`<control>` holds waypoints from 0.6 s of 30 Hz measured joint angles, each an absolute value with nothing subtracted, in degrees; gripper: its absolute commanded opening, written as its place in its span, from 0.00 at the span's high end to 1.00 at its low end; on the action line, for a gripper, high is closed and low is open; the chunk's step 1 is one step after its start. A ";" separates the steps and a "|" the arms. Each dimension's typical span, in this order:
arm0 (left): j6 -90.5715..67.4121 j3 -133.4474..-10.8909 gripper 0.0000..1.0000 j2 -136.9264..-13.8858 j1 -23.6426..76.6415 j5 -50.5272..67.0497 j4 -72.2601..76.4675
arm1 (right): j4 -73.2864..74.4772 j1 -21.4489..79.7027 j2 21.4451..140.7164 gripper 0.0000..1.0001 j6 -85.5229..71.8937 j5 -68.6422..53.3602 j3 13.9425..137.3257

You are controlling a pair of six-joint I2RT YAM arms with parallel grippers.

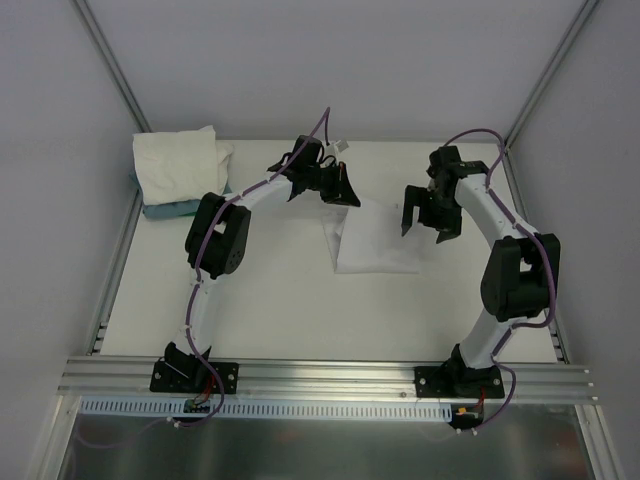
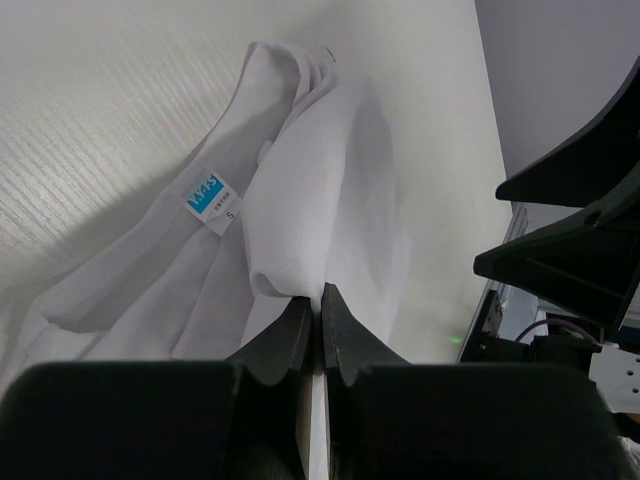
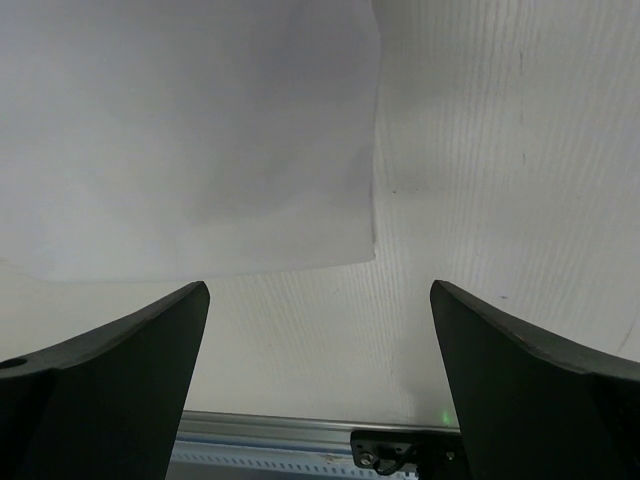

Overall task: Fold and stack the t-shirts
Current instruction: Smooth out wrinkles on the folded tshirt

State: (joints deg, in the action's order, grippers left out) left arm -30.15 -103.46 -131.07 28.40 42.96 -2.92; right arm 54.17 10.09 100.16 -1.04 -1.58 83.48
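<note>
White t-shirt [image 1: 375, 240] part-folded on bench [image 1: 270, 310], edge pinched in left fingers [image 2: 290, 345]. Right fingers [image 3: 120, 340] spread wide, empty, just above its corner. Pile of t-shirts [image 1: 180, 165] well beyond left fingers. Likely folding unfinished, stacking left.

White table [image 1: 270, 320] inside pale grey walls [image 1: 350, 60]; aluminium rail [image 1: 330, 375] along its near edge; even, soft light.

worktop [image 1: 270, 310]: pale, matte, finely ribbed, walled on three sides
spread t-shirt [image 1: 375, 245]: white, lying mid-worktop, near part flat, far-left edge bunched and raised
teal flat item [image 1: 170, 209]: far left of the spread t-shirt, in the corner
folded t-shirts [image 1: 178, 165]: white pile atop the teal flat item, well apart from the spread t-shirt
</note>
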 measured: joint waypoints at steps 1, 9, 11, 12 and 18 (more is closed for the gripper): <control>-30.17 -103.46 1.00 -131.07 28.40 42.96 -2.90 | 53.10 9.63 100.44 0.01 -1.06 -2.74 83.48; -30.17 -103.13 1.00 -131.07 28.40 43.03 -3.14 | 38.19 4.64 110.24 0.00 -4.62 -17.26 83.50; -30.17 -102.87 1.00 -131.07 28.40 43.03 -3.27 | 34.74 3.31 112.77 0.00 -6.31 -20.29 83.64; -30.17 -102.61 1.00 -131.07 28.40 43.03 -3.27 | 33.21 2.63 113.91 0.00 -7.11 -21.50 83.81; -30.17 -101.62 1.00 -131.07 28.40 43.03 -3.38 | 31.03 0.78 118.28 0.00 -8.43 -24.32 89.86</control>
State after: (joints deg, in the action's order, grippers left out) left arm -30.17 -101.62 -131.07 28.40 43.03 -3.38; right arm 31.03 0.78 118.28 -8.43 -24.32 89.86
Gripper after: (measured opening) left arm 0.019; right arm 0.993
